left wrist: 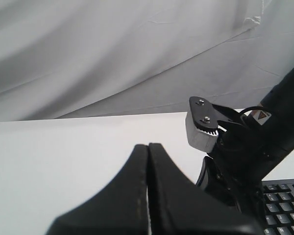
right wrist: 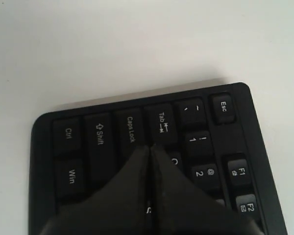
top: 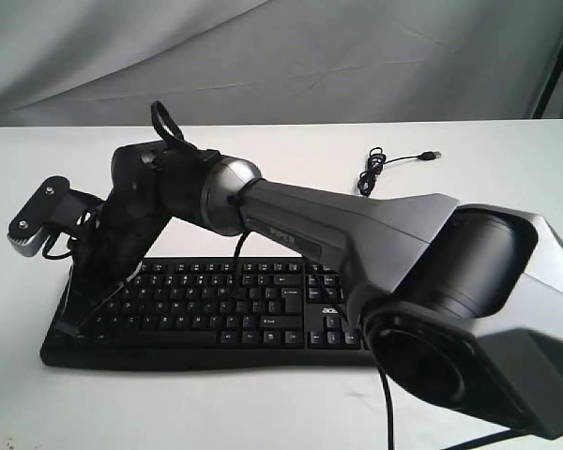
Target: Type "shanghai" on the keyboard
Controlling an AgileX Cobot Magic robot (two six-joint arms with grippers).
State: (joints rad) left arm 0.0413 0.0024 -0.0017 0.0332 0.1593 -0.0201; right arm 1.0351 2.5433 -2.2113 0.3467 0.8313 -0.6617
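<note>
The black keyboard (top: 216,314) lies on the white table near its front edge, acer logo beside the number pad. My right arm reaches across it to its left end. In the right wrist view my right gripper (right wrist: 149,147) is shut and empty, tips low over the keyboard (right wrist: 98,132) where Caps Lock, Tab and Q meet. An S legend shows in the slit between the fingers. Contact with a key cannot be told. My left gripper (left wrist: 148,146) is shut on nothing, over bare table left of the keyboard (left wrist: 284,205). It does not show in the exterior view.
The keyboard's thin black USB cable (top: 375,169) lies coiled on the table behind it. The right wrist's grey camera bracket (top: 38,217) (left wrist: 203,125) juts out past the keyboard's left end. A grey cloth hangs behind; a black pole (top: 558,56) stands at the far right.
</note>
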